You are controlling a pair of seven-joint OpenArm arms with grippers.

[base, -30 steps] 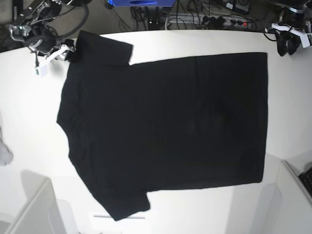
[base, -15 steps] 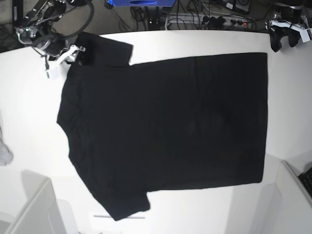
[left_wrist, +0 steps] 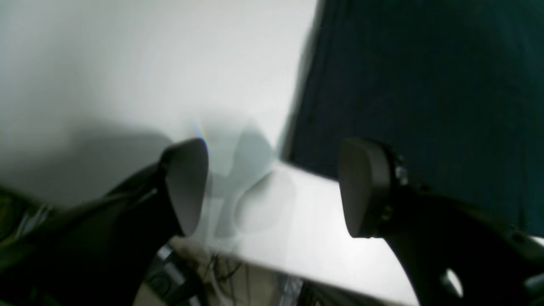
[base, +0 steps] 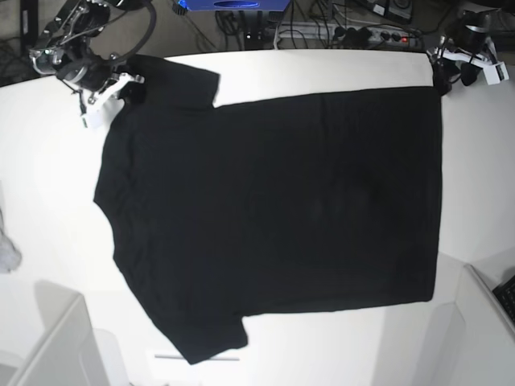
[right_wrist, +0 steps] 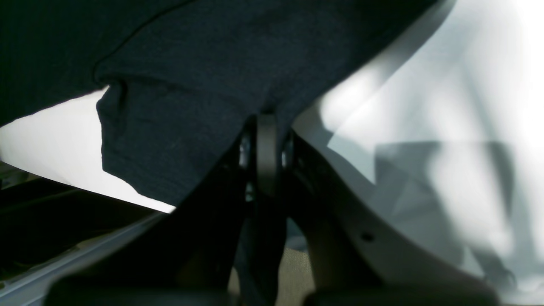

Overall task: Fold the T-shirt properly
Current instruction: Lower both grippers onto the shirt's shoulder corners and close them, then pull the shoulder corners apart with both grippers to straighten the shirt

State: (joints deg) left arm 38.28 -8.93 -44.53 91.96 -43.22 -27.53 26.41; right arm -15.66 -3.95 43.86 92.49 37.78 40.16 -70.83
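The large plain black short-sleeved cloth T-shirt [base: 273, 217] is lying spread flat on the white table [base: 48, 193], plain side up, sleeves toward the base view's left and hem toward its right. That flat spread is giving both arms clean edges to grab along the far side, which looks like setup for a first lengthwise fold.

The right gripper [right_wrist: 265, 123] is sitting at the far sleeve, at the base view's upper left [base: 121, 87]. Its jaws are pressed together with the sleeve's dark fabric [right_wrist: 170, 127] pinched between them; the cloth is bunching and lifting off the table right at the pinch. So that corner is gripped.

The left gripper [left_wrist: 272, 187] is hovering at the far hem corner, at the base view's upper right [base: 444, 76]. Its jaws are standing wide apart with only bare table between them. The shirt's corner [left_wrist: 425, 85] is lying just beyond and to one side of the jaws, near the right-hand pad [left_wrist: 361, 187], not between them. Nothing is held there.

My read: the left gripper needs to shift over the hem corner and close before any lift, otherwise the fold will be skewing from one side.
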